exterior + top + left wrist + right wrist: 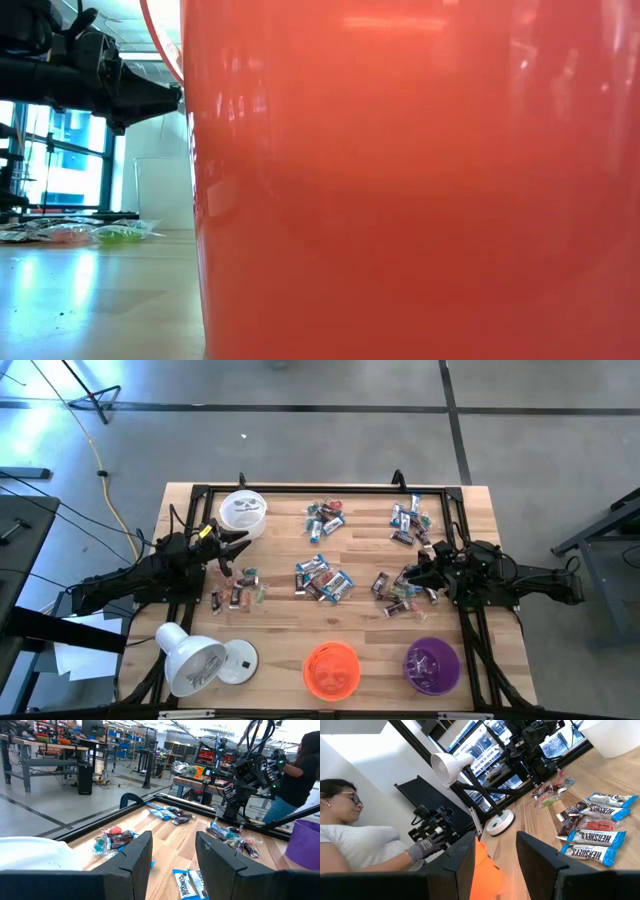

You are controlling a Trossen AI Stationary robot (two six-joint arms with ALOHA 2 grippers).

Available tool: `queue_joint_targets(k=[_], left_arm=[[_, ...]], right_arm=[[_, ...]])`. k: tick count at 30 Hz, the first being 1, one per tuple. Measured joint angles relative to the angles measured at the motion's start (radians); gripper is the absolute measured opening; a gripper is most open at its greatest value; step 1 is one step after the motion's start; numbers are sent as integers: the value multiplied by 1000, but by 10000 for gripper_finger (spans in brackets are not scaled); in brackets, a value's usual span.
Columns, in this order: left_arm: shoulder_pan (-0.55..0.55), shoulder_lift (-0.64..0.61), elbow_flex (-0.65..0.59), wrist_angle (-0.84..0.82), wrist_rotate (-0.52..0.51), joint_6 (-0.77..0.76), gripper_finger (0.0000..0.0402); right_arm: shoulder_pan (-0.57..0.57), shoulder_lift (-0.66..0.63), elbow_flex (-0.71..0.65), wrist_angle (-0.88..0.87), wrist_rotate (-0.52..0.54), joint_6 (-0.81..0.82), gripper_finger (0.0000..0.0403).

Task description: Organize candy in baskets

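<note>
The wooden worktop point(280, 630) carries everything, framed by a dark rail. At its near edge stand a white lamp point(190, 663) lying toward the left corner, the orange basket point(331, 669) in the middle and the purple basket point(432, 665) to its right; the white basket point(243, 512) with the dark face print sits at the far left, just beside the left gripper point(228, 550). In the low view the orange basket's wall fills almost the whole picture. The left gripper hovers above the worktop between the white basket and a small pile of candy point(238, 592), its fingers parted and holding nothing. The right gripper point(418, 572) hovers at the right side above scattered candy, fingers likewise apart and empty. More candy lies in loose groups: a central cluster of blue-and-white bars point(322, 580), and two piles near the far edge. A person point(355, 845) in a white top shows beyond the worktop
</note>
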State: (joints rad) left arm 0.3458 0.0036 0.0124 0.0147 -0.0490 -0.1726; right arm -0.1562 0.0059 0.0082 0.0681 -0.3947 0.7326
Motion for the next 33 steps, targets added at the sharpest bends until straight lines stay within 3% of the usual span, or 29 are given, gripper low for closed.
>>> queue_joint_targets(k=[33], left_arm=[[0, 0, 0, 9, -20, 0, 138]], right_arm=[[0, 0, 0, 0, 0, 0, 138]])
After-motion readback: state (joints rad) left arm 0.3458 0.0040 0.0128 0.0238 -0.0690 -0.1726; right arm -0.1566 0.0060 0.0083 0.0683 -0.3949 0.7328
